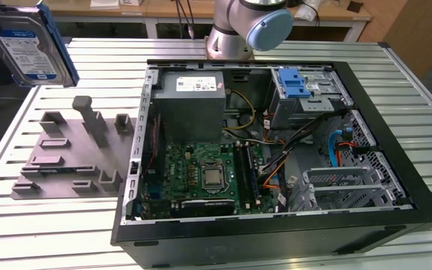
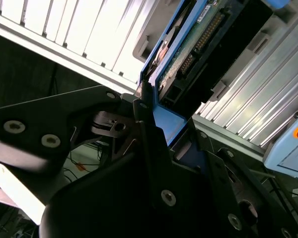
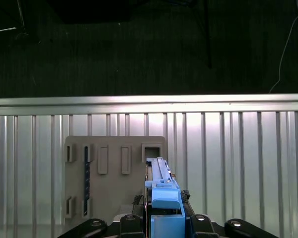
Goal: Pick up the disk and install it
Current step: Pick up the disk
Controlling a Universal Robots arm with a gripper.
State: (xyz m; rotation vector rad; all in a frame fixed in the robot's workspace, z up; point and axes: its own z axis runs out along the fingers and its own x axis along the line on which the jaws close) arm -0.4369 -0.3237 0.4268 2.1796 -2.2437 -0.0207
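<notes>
Hanging high at the exterior view's upper left, the disk [image 1: 30, 48] faces the camera with its white-and-blue label, blue caddy round its edges; it is off the table [image 1: 418, 107] and well apart from the case [image 1: 396, 225]. In both wrist views the gripper [image 2: 164, 119] pinches the disk [image 2: 188, 54] by its caddy, black fingers [image 2: 145, 106] pressed on either side; the first wrist view shows the disk [image 3: 159, 171] edge-on above the gripper [image 3: 165, 210], with the grey rack [image 3: 114, 173] beyond it on the slatted table [image 3: 248, 158]. In the exterior view the rack [image 1: 66, 160] lies just beside the open case; inside are a grey box [image 1: 192, 107], a green board [image 1: 205, 174] and a bay [image 1: 306, 93] with a blue latch; the arm [image 1: 246, 25] rises behind the case.
</notes>
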